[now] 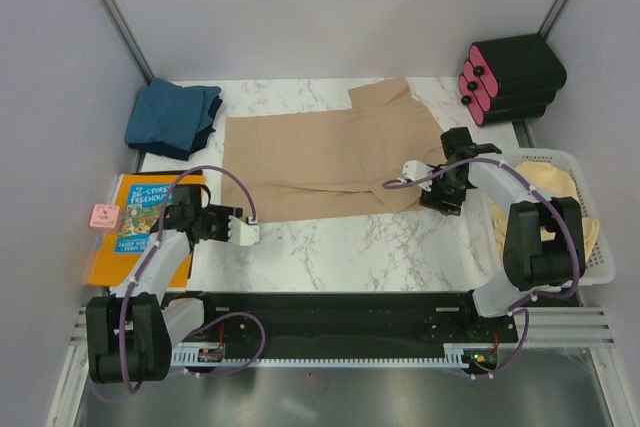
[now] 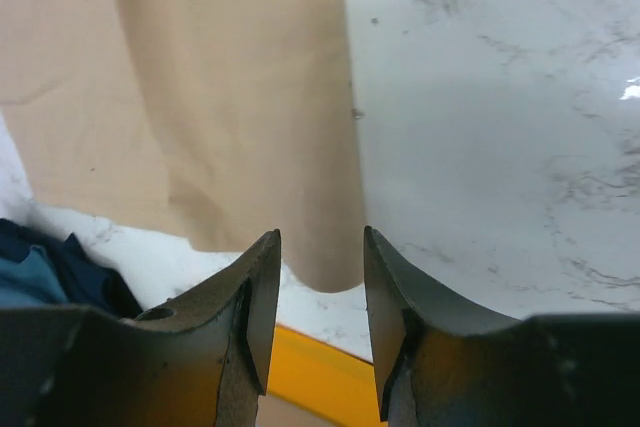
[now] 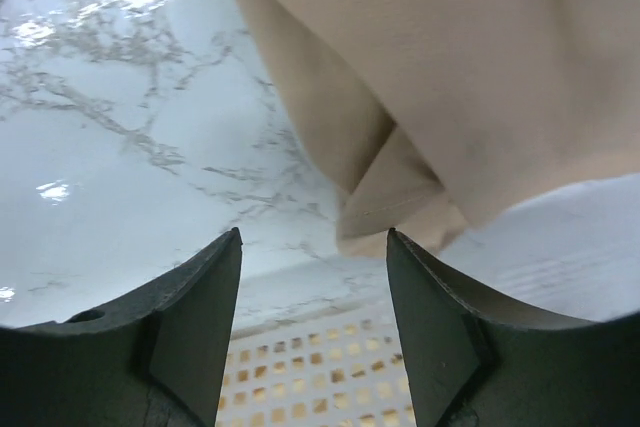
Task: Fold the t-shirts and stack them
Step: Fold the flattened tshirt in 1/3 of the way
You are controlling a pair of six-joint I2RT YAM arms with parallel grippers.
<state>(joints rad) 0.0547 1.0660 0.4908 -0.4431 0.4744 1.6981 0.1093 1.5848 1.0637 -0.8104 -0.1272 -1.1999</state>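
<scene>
The left claw (image 1: pixel 246 232), its arm reaching low over the desk (image 1: pixel 340 242), stands partly open and empty just short of the near left corner of the one tan t-shirt (image 1: pixel 320 152), spread flat mid-desk. The right claw (image 1: pixel 412 171), arm bent inward, gapes wide and empty at that shirt's near right edge, beside a white basket (image 1: pixel 560 157) of pale beige cloth (image 1: pixel 555 189). A stack of folded t-shirts, dark teal over navy (image 1: pixel 175 117), lies far left.

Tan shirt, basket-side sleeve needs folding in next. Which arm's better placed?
Right, probably. The right arm has its jaws open just short of the tan shirt's sleeve hem beside the basket; the left arm sits at the opposite corner, by the book.
</scene>
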